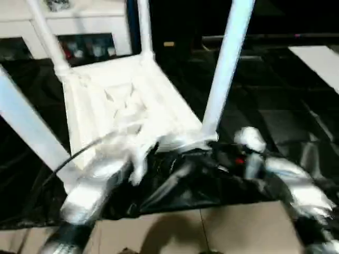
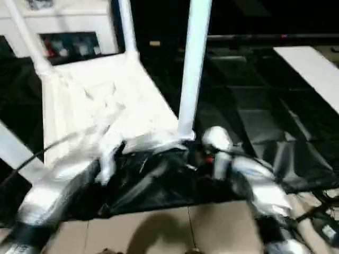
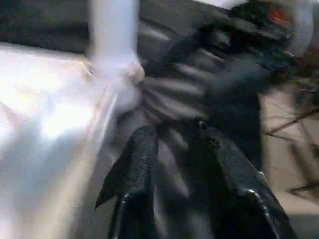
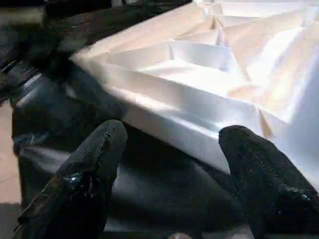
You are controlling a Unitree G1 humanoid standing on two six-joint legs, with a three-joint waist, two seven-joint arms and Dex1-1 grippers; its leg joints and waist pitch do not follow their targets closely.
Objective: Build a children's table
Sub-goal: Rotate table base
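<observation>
- white plastic, ribbed on its underside: the tabletop [image 1: 127, 114] lies upside down on a black sheet [image 1: 286, 121] spread over a table, with four tube legs standing up from its corner sockets, such as the near right leg [image 1: 225, 69].
- left gripper [image 3: 174, 149]: jaws parted a little, nothing between them, just beside the near right corner where that leg seats.
- right gripper [image 4: 172, 144]: jaws spread wide and empty, facing the near edge of the tabletop without touching it.
- handling, as a judgement: the plastic looks light and fairly stiff, but smooth and likely slippery; the thin ribs and rim may flex under a hard pinch. the sturdier holds seem to be the rim wall near a corner socket, or a leg low down near its flared end; held high up, a leg would act as a lever on its socket.
- room: a white cabinet [image 1: 79, 21] stands close behind the far edge, so little space there. the black sheet runs open to the right, where a flat white board [image 1: 320, 61] lies well apart. bare tan floor [image 1: 238, 227] shows below the sheet's near edge.
</observation>
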